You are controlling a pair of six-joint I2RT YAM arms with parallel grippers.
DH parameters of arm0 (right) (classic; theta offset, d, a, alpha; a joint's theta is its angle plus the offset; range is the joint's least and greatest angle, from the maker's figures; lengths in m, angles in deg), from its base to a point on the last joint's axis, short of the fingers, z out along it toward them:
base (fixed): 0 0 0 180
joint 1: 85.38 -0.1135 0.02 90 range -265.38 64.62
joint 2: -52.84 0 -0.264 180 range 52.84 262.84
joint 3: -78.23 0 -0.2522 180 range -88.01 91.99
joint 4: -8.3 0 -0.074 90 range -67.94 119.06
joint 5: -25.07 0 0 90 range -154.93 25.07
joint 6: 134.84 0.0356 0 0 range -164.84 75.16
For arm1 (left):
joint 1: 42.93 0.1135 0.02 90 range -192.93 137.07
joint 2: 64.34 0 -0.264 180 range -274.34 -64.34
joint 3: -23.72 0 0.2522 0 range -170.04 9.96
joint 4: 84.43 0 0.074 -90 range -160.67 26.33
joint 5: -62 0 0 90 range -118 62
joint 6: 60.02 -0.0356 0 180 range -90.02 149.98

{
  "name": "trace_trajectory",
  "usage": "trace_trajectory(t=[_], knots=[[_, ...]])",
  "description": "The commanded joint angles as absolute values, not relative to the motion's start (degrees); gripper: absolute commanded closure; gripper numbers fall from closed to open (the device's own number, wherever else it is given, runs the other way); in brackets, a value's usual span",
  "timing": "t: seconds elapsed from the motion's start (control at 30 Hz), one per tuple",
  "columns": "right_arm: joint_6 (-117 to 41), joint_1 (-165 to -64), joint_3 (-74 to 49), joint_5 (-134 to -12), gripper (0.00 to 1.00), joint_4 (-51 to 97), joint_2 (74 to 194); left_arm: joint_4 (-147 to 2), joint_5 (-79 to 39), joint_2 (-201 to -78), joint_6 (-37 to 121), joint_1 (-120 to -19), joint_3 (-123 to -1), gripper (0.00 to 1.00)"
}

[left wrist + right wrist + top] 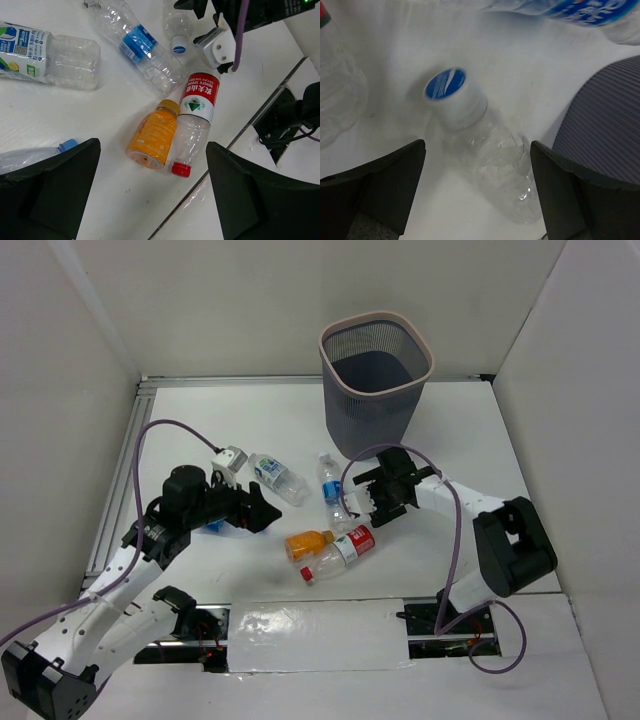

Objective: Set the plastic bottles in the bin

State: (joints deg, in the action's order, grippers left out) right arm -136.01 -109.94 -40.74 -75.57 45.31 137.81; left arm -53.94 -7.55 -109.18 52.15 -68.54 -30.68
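My right gripper (477,145) stands wide, holding nothing. Between its fingers a clear bottle (490,160) lies on the table, long axis slanting, blue cap (446,84) pointing ahead and left. Just to my right rises the bin (370,425), only its dark floor showing inside. My left gripper (152,145), equally wide, hovers over the orange bottle (152,132) and red-labelled bottle (197,107), lying parallel, caps opposite.

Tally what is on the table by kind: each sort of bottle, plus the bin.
Clear water bottles: 4
Orange-drink bottle: 1
Red-label bottle: 1
Bin: 1
Total: 7
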Motion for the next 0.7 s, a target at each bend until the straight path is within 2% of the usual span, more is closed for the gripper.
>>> trace_trajectory(t=[0.0,0.17,0.2,0.23,0.33,0.43,0.47,0.5,0.57,0.6,0.67], knots=[[-142.48,-110.34,-38.7,-71.09,0.09,44.83,141.07,-55.12,-6.03,-109.52,50.37,-68.68,-33.72,0.0],[-147.05,-110.34,-40.55,-68.89,0.13,40.78,143.27,-55.12,-6.03,-109.52,50.37,-68.68,-33.72,0.0],[-147.05,-110.34,-40.55,-68.89,0.16,40.78,143.28,-55.12,-6.03,-109.52,50.37,-68.68,-33.72,0.0],[-147.66,-110.34,-40.55,-68.89,0.23,41.74,143.89,-55.12,-6.03,-109.52,50.37,-68.68,-33.72,0.0],[-147.67,-110.34,-40.55,-68.27,0.27,42.98,143.9,-55.12,-6.03,-110.05,50.37,-68.68,-33.72,0.0],[-148.28,-109.82,-41.6,-68.27,0.35,42.98,140.56,-55.12,-6.03,-110.05,50.37,-68.68,-33.72,0.0],[-148.28,-109.82,-41.6,-69.06,0.4,44.11,140.03,-55.12,-6.03,-110.05,50.37,-68.68,-33.72,0.0],[-148.28,-109.82,-41.6,-69.76,0.51,44.65,139.07,-55.12,-6.03,-110.05,50.37,-68.68,-33.72,0.0],[-147.76,-109.29,-41.6,-70.38,0.64,45.96,137.32,-55.12,-6.03,-110.05,50.37,-68.68,-33.72,0.0],[-147.76,-109.29,-41.6,-71.34,0.64,46.49,136.61,-55.12,-6.03,-110.05,50.37,-68.68,-33.72,0.0],[-146.62,-109.29,-40.99,-73.01,0.72,48.07,133.72,-55.12,-6.03,-110.05,50.37,-68.68,-33.72,0.0]])
